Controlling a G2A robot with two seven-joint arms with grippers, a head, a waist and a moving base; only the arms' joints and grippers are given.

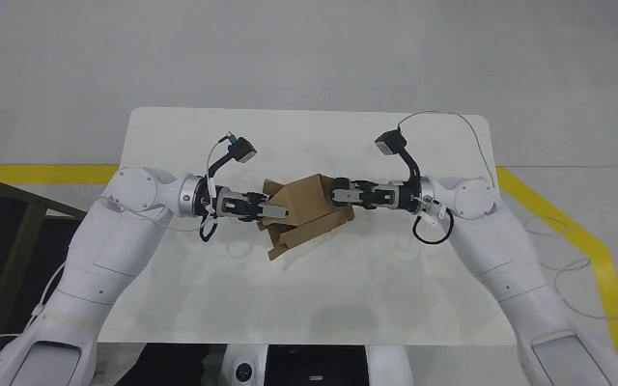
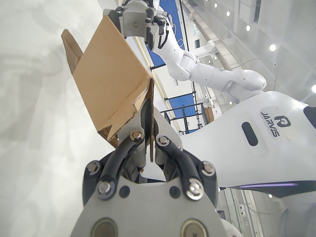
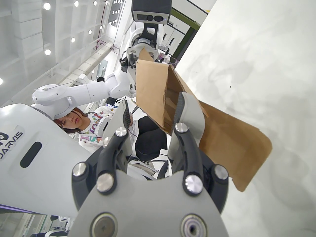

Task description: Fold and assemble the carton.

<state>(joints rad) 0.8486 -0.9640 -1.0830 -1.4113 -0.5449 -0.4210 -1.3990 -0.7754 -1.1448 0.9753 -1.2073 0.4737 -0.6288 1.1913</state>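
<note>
Carton [image 1: 309, 207]: brown corrugated board, partly folded open, held between the two end effectors over the middle of the desk [image 1: 386, 289].
Left end effector [image 2: 148, 114]: closed, pinching the edge of one carton panel, which runs up between its fingers.
Right end effector [image 3: 153, 99]: partly open and clamping nothing; it straddles one wall at the carton's open end.
Right end effector, detail: one finger [image 3: 190, 114] lies at the mouth of the carton, in front of a loose flap [image 3: 234, 144]; the other stands clear outside the wall.
Approach: in the top view the two end effectors face each other and meet the carton from opposite ends, each on its own arm's side.
Carton form: two broad panels meet at a creased corner; the end toward the right end effector is open and shows the hollow inside; the flap has rounded corners and juts out past that end effector toward the desk.
Carton and desk: whether the lowest edge touches the desk cannot be told.
Desk: white top with rounded corners.
Floor: grey, crossed by a yellow line [image 1: 58, 174].
</note>
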